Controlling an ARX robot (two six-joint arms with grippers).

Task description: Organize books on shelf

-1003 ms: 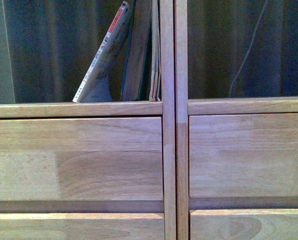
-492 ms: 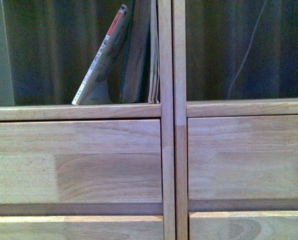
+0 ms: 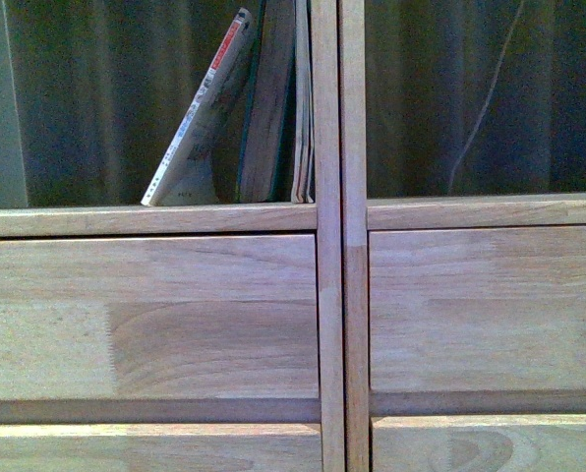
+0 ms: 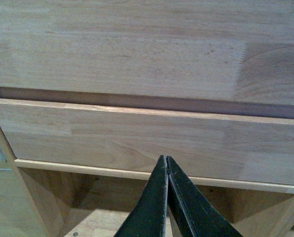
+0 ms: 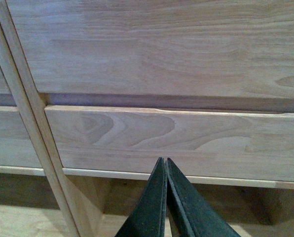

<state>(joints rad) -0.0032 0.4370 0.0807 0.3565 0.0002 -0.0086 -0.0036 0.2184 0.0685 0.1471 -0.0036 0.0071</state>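
Observation:
In the front view the light wood shelf (image 3: 214, 315) fills the frame, with two bays split by upright posts (image 3: 340, 236). In the left bay a white-spined book (image 3: 200, 113) with red and dark print leans to the right against a brownish book with a teal edge (image 3: 270, 108) and a pale thin one (image 3: 302, 108), which stand against the post. The right bay holds no books. Neither gripper shows in the front view. My left gripper (image 4: 166, 160) is shut and empty in front of a plain wood panel (image 4: 147, 143). My right gripper (image 5: 165, 161) is shut and empty before another panel (image 5: 176, 138).
Dark curtain folds hang behind both bays, with a thin pale cord (image 3: 485, 98) in the right bay. Open compartments lie below the panels in both wrist views (image 4: 88, 197) (image 5: 88, 197). The paired upright posts show in the right wrist view (image 5: 28, 113).
The front view has shifted slightly: the shelf sits a few pixels lower and to the left than a second ago. The books keep their lean.

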